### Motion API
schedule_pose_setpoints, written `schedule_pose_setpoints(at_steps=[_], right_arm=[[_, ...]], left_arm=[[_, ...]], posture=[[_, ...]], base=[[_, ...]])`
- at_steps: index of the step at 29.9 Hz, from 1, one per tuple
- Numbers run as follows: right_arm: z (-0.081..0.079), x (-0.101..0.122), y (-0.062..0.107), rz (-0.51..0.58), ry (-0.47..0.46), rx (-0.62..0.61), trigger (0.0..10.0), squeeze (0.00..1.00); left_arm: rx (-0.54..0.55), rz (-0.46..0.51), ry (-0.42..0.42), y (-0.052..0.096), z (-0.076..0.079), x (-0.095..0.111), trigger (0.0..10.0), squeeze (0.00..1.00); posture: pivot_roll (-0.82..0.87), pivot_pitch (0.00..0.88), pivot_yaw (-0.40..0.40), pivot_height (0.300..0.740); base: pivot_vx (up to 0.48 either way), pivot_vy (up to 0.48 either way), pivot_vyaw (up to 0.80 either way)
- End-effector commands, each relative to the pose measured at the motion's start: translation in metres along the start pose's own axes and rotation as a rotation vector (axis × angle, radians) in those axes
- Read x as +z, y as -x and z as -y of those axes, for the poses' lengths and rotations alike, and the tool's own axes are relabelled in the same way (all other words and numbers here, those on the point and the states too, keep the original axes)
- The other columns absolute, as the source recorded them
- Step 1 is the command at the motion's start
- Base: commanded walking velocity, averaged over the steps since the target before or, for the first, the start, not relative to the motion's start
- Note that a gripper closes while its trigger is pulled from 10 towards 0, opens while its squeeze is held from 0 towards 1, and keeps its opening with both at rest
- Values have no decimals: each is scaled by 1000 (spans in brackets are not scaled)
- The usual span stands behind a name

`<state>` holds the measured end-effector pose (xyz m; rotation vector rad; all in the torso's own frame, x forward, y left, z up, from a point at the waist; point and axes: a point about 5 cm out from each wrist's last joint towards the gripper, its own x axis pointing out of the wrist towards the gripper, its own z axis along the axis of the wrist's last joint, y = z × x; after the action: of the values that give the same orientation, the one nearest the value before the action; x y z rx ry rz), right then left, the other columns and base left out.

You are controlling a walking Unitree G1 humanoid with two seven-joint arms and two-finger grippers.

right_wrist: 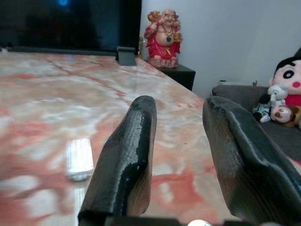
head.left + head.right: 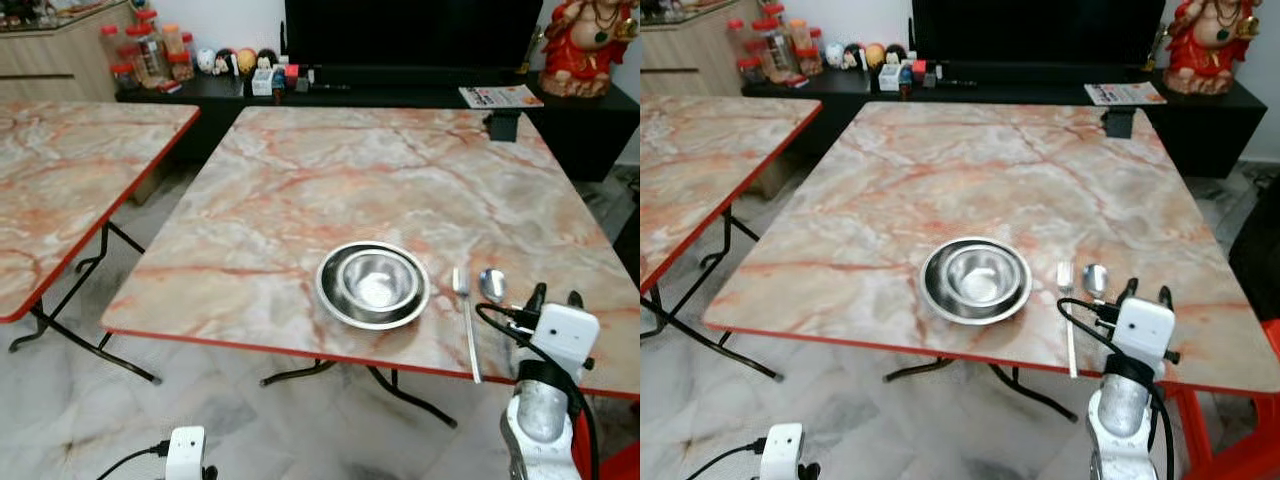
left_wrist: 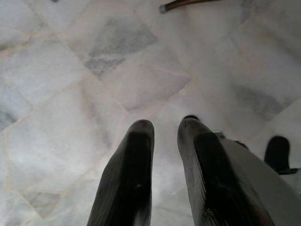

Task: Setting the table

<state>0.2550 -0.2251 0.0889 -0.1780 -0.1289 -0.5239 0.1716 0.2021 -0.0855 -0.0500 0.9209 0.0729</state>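
A steel bowl (image 2: pixel 378 280) sits nested in a steel plate (image 2: pixel 335 300) near the front edge of the marble-patterned table (image 2: pixel 300 170). To its right lie a fork (image 2: pixel 467 320) and a spoon (image 2: pixel 492 285), side by side. My right gripper (image 2: pixel 556 296) hovers at the table's front right edge, just right of the spoon, open with nothing between its fingers (image 1: pixel 131 141). The spoon's bowl (image 1: pixel 79 157) shines beside them. My left gripper (image 3: pixel 165 125) hangs low over the floor, fingers a little apart and holding nothing.
A second marble table (image 2: pixel 70 170) stands to the left, across a floor gap. A small black object (image 2: pixel 503 125) sits at the table's far right. Behind are a dark TV cabinet (image 2: pixel 400 95), jars (image 2: pixel 150 50) and a red statue (image 2: pixel 588 45). A sofa with plush toys (image 1: pixel 282 94) is to the right.
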Motion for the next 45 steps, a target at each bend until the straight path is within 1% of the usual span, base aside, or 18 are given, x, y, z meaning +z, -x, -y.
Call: schedule_pose_setpoints(at_steps=[1, 16, 21, 24, 26, 30, 31, 32, 33, 34, 35, 36, 37, 38, 39, 41, 43, 45], right_arm=[[5, -3, 0, -22, -13, -24, 10000, 0], [1, -5, 5, -28, -7, -10, 10000, 0], [0, -9, 8, -45, -6, -4, 10000, 0], [-3, -24, 12, -117, 2, 50, 10000, 0], [-8, -45, 21, -209, 7, 148, 10000, 0], [-10, -69, 31, -339, -10, 224, 10000, 0], [-9, -75, 34, -359, 3, 232, 10000, 0], [-12, -99, 49, -514, 26, 321, 10000, 0], [-14, -110, 59, -592, 35, 373, 10000, 0], [-13, -119, 66, -642, 80, 409, 10000, 0], [-12, -126, 74, -691, 97, 435, 10000, 0], [-12, -137, 88, -787, 77, 472, 10000, 0], [-12, -137, 88, -787, 77, 472, 10000, 0], [-8, -144, 98, -833, 127, 493, 10000, 0], [-6, -149, 106, -877, 136, 510, 10000, 0], [-1, -156, 117, -951, 134, 521, 10000, 0], [5, -162, 127, -1027, 138, 498, 10000, 0], [5, -164, 130, -1046, 132, 499, 10000, 0]], left_arm=[[4, 11, 9, 0, -1, 2, 10000, 0], [-1, 5, -6, 0, -2, 1, 10000, 0], [-3, 4, -5, 0, -1, 0, 10000, 0], [-5, 4, -6, 0, 0, 0, 10000, 0], [-4, 4, -10, 0, 0, 1, 10000, 0], [3, 2, -23, 0, 0, 1, 10000, 0], [3, 1, -24, 0, 0, 1, 10000, 0], [5, -11, -34, 0, 0, 0, 10000, 0], [6, -16, -38, 0, 1, -1, 10000, 0], [3, -19, -39, 0, 1, -1, 10000, 0], [-2, -21, -44, 0, 3, -1, 10000, 0], [-7, -19, -55, -1, 4, -1, 10000, 0], [-7, -19, -55, -1, 4, -1, 10000, 0], [-14, -20, -76, -1, 6, -1, 10000, 0], [-21, -19, -87, -1, 8, -1, 10000, 0], [-29, -21, -93, -1, 9, 0, 10000, 0], [-26, -29, -92, -1, 10, -1, 10000, 0], [-24, -31, -94, -1, 10, -2, 10000, 0]], posture=[[-85, 0, 48, 740], [-90, 0, 52, 740], [-90, 0, 50, 740], [-91, 0, 50, 740], [-89, 0, 47, 740], [-88, 0, 44, 740], [-83, 0, 42, 740], [-90, 0, 44, 740], [-91, 0, 46, 740], [-89, 0, 45, 740], [-87, 0, 44, 740], [-88, 0, 45, 740], [-88, 0, 45, 740], [-83, 0, 44, 740], [-80, 0, 39, 740], [-83, 0, 41, 740], [-74, 0, 38, 740], [-74, 0, 38, 740]], base=[[0, 442, 0], [0, 432, 0], [0, 417, 0], [0, 420, 0], [0, 337, 0], [0, 0, 0], [0, 0, 0], [0, 0, 0], [0, 0, 0], [0, 0, 0], [0, 0, 0], [0, 0, 0], [0, 0, 0], [0, 0, 0], [0, 0, 0], [0, 0, 0], [0, 0, 0], [0, 0, 0]])
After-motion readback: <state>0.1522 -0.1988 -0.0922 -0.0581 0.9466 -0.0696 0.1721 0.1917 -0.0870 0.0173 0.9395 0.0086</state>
